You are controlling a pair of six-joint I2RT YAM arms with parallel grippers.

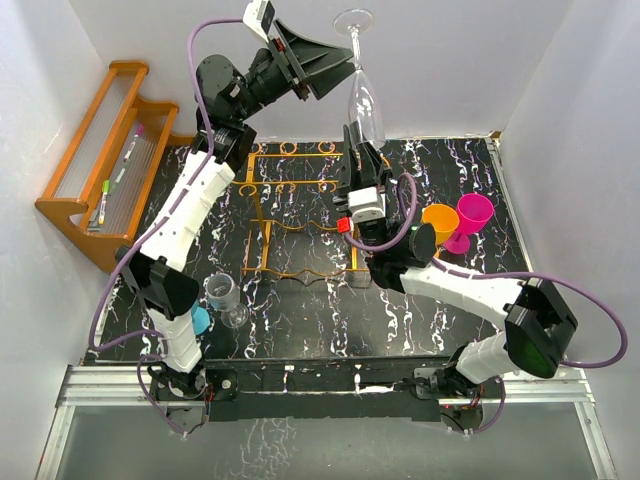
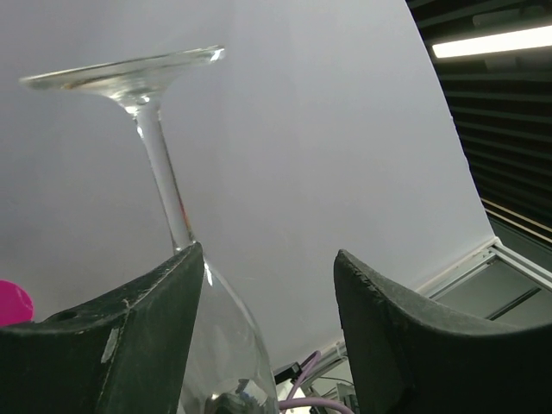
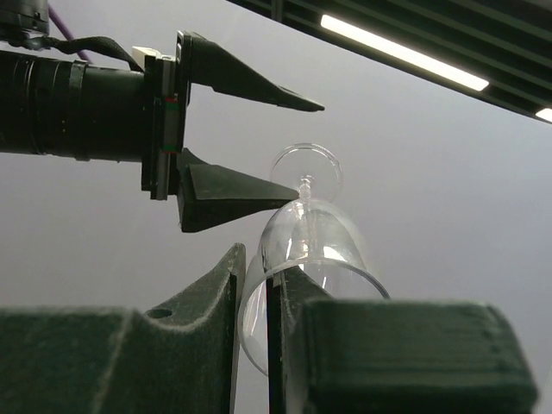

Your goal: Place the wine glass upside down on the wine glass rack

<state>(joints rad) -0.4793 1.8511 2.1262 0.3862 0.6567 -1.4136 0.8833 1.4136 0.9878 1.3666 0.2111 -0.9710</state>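
Clear wine glass (image 1: 363, 95) is hanging foot-up near the wine glass rack (image 1: 300, 227), right gripper (image 1: 362, 148) clamping its bowl rim & left gripper (image 1: 336, 62) gaping beside the stem, probably needing centring before closing.

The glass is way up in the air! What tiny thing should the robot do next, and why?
Probably the left gripper should close on the wine glass's stem. The glass is already foot-up and pinched at its rim, and the left gripper is open, not holding it.
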